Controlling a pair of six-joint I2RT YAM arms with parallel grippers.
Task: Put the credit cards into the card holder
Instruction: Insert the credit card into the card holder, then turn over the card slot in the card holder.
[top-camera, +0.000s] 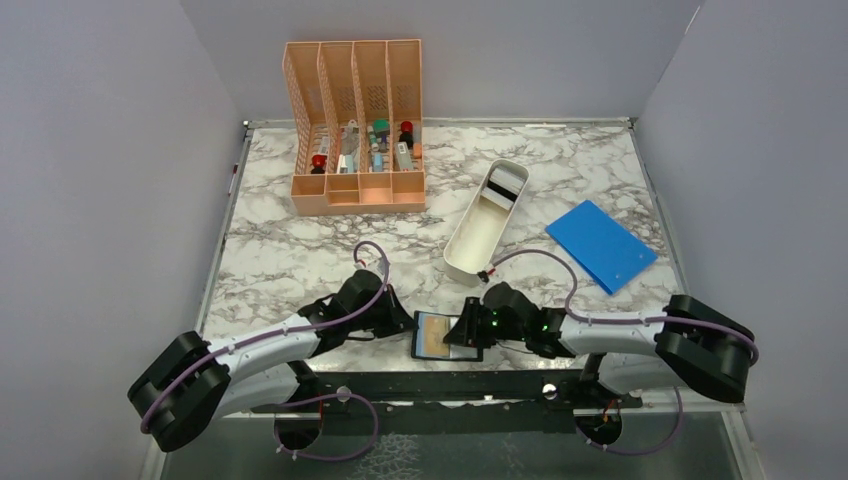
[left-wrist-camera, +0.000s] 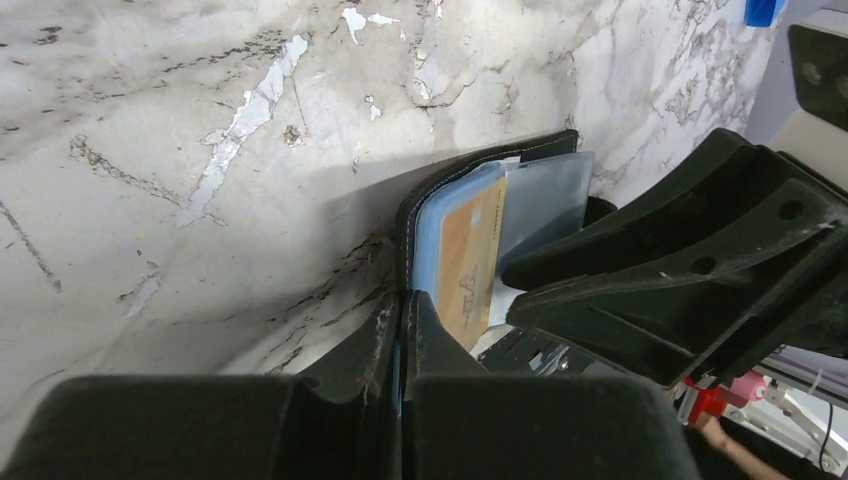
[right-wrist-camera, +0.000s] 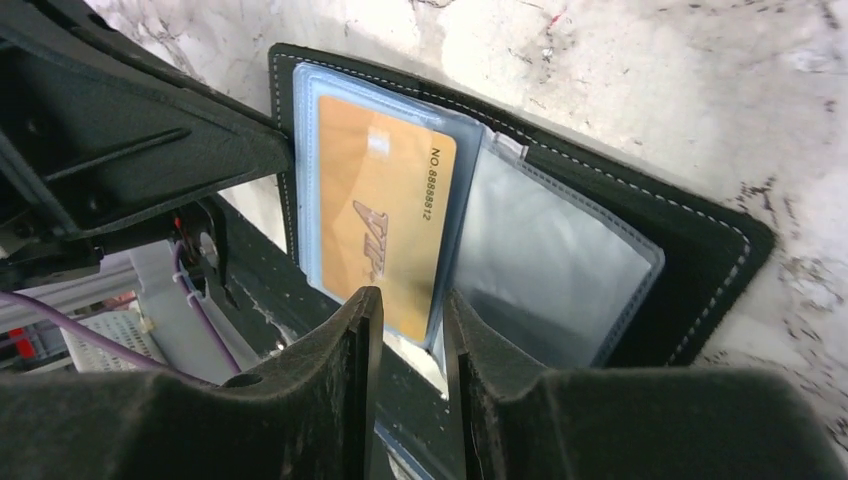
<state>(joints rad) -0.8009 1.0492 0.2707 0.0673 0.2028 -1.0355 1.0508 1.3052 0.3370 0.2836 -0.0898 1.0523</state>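
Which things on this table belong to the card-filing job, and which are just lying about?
Job: card holder; gold credit card; white tray, apparently holding more cards.
Lying about: peach organizer; blue rectangle.

A marble-patterned table (top-camera: 300, 250) is shown. On it are placed a peach slotted organizer (top-camera: 355, 130) far left, a white oblong tray (top-camera: 480, 225) centrally, a flat blue rectangle (top-camera: 601, 245) right, and an opened black card holder (top-camera: 432, 338) at the near edge.
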